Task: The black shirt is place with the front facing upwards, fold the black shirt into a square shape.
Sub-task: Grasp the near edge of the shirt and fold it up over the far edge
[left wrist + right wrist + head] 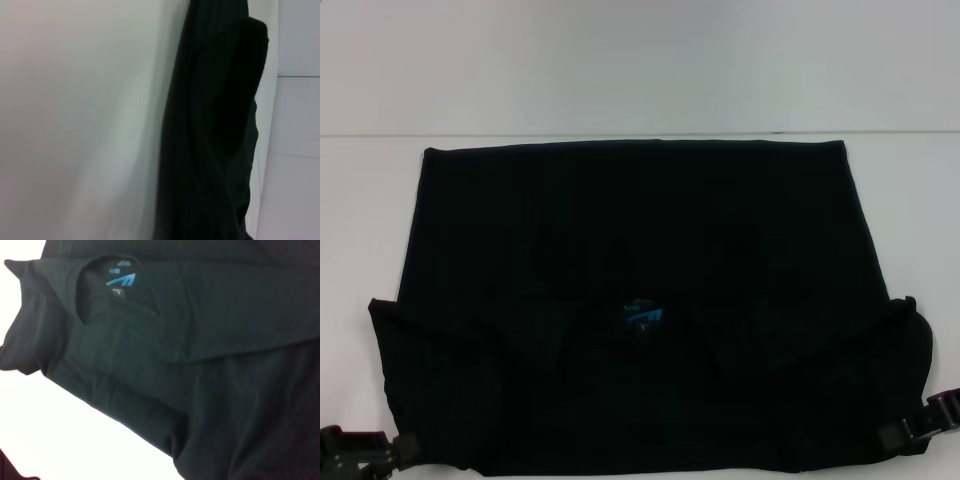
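The black shirt lies flat on the white tabletop, spread across the centre of the head view. Its far edge runs straight and parallel to the tabletop's rear edge. The sleeves stick out from the body, forming angled flaps on both sides. The small blue neck label shows near the middle of the garment, toward the near side. No chest lettering is visible.

The left claw sits at the near left corner of the head view, at the shirt's near left corner. Contact with the fabric cannot be confirmed, but its fingers are nearly closed.

The right claw sits at the near right edge, against the shirt's right flap near its lower corner. Its fingers are likewise nearly closed.

The left wrist view shows a folded shirt edge lying on the tabletop. The right wrist view shows the collar, the label and the overlapping folded layers.
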Available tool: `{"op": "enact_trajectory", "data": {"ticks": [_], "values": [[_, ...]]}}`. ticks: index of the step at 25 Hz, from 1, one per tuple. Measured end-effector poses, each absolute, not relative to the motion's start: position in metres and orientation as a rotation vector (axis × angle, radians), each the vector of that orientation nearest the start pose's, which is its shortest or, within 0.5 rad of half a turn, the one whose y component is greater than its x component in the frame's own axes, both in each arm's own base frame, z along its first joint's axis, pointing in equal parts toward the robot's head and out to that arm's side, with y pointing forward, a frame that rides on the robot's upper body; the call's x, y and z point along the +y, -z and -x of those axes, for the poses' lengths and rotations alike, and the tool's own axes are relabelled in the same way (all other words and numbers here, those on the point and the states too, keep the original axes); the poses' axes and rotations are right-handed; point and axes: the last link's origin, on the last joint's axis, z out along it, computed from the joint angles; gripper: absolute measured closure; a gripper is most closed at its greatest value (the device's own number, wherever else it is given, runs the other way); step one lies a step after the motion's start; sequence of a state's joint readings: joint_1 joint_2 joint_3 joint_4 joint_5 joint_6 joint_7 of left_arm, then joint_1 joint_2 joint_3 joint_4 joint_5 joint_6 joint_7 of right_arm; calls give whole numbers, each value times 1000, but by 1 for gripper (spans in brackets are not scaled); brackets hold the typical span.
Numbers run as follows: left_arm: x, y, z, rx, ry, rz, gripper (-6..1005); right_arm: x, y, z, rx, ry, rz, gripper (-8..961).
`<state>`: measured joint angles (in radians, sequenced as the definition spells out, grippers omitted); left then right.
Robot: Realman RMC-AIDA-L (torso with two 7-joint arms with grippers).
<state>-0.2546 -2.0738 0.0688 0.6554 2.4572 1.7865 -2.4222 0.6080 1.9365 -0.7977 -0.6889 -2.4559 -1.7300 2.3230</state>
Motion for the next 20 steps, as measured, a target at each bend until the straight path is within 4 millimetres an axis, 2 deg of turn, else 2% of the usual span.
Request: {"op": "enact_trajectory", "data": {"ticks": [6, 10, 13, 20], "values": [[198, -39, 378, 2564, -1056, -1659, 925, 316, -35, -300, 1841, 60, 2549, 882], [215, -48, 372, 2509, -1197, -1690, 925, 320, -40, -300, 1878, -68, 2516, 882], [232, -55, 366, 2465, -1306, -1720, 925, 327, -44, -299, 1929, -206, 2469, 882], [283, -65, 351, 2349, -1631, -1765, 925, 350, -52, -296, 1929, -530, 2297, 882]]}}
